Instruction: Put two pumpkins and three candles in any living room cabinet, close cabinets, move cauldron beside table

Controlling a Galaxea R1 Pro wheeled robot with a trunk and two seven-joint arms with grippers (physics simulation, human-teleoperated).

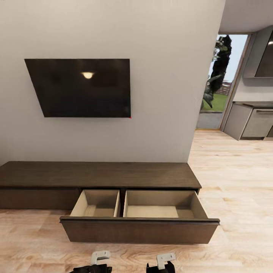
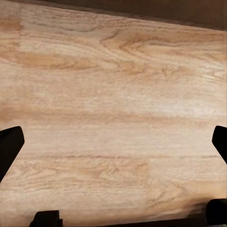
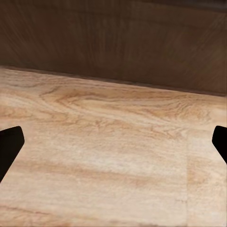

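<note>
The long dark-brown cabinet (image 1: pixel 98 174) stands against the wall in the head view. One wide drawer (image 1: pixel 140 229) is pulled out toward me. Its two pale beige compartments, the left one (image 1: pixel 96 206) and the right one (image 1: pixel 161 206), hold nothing. My left gripper (image 1: pixel 99 261) and right gripper (image 1: pixel 163 263) hang low just in front of the drawer front, both open and empty. In the left wrist view the left gripper (image 2: pixel 113 142) faces the wood floor. In the right wrist view the right gripper (image 3: pixel 113 142) faces floor and the dark drawer front (image 3: pixel 113 42). Pumpkins, candles, cauldron and table are out of view.
A dark television (image 1: pixel 81 88) hangs on the white wall above the cabinet. At the right, the wall ends at an opening (image 1: pixel 220 83) to a kitchen with grey counters (image 1: pixel 252 121). Pale wood floor (image 1: pixel 235 182) spreads to the right of the cabinet.
</note>
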